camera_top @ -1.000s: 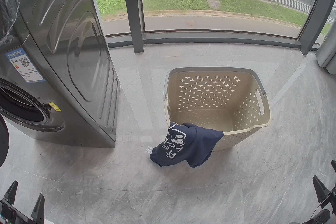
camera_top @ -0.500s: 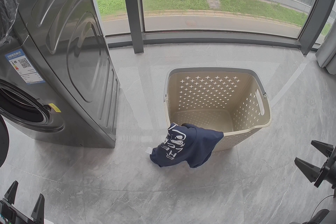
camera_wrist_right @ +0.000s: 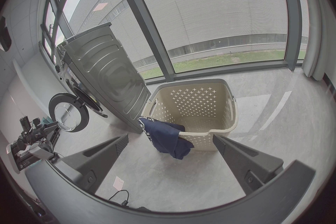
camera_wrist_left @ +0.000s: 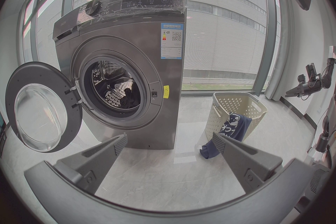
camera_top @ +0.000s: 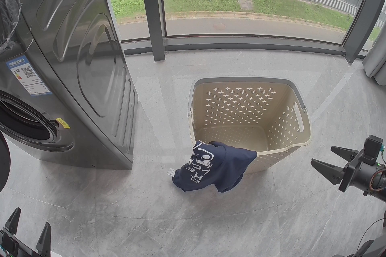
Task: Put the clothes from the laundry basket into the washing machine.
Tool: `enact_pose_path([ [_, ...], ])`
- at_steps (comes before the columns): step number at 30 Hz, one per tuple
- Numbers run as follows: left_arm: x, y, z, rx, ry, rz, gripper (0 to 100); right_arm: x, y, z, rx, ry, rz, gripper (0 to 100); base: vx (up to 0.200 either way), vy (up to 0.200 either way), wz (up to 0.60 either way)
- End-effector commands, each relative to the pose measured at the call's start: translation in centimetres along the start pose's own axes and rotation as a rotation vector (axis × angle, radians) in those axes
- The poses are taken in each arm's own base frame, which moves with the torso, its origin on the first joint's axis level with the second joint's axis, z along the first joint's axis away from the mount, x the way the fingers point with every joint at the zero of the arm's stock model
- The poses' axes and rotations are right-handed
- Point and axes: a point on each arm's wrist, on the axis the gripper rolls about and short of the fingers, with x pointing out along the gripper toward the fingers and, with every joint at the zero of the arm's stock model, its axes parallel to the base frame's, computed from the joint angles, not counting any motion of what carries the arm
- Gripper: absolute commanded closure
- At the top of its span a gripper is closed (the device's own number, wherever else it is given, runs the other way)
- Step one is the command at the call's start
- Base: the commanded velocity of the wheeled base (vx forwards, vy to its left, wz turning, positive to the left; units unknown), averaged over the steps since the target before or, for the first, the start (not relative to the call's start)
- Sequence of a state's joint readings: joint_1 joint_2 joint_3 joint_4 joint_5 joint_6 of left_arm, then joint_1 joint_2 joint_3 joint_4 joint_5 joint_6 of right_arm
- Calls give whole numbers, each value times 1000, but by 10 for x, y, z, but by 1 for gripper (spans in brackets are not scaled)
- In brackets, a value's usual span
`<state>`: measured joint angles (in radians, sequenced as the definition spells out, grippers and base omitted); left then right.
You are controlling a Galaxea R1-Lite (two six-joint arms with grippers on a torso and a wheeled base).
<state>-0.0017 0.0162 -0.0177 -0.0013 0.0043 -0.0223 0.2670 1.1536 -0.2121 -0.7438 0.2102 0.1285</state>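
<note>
One dark blue shirt (camera_top: pixel 213 165) is all I see to move. It is draped over the basket (camera_top: pixel 245 79) rim at the seven o'clock corner, half hanging to the floor outside. My right gripper (camera_top: pixel 321 155) hangs spread wide and empty at four o'clock from the basket, well apart from the cloth. My left gripper (camera_top: pixel 32 217), also wide and empty, sits low at seven o'clock in the head view. The washing machine (camera_top: pixel 80 49) stands at the basket's nine o'clock with its door (camera_wrist_left: pixel 40 105) swung open. I judge this to be the pick-up step. Next I must swing across to the shirt, come down over the fold on the rim and close.

Garment (camera_top: pixel 213 167) drapes over basket (camera_top: pixel 245 79) rim, right of washing machine (camera_top: pixel 80 69).
</note>
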Motion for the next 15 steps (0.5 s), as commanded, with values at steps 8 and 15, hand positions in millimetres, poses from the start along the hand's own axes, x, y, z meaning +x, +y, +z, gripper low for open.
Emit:
enact_pose_path([
  [8,0,0,-5,-2,3,1,0,47,17,-15,26,95,8,0,0,0,0],
  [15,0,0,-5,-2,3,1,0,66,18,-17,17,83,5,0,0,0,0],
])
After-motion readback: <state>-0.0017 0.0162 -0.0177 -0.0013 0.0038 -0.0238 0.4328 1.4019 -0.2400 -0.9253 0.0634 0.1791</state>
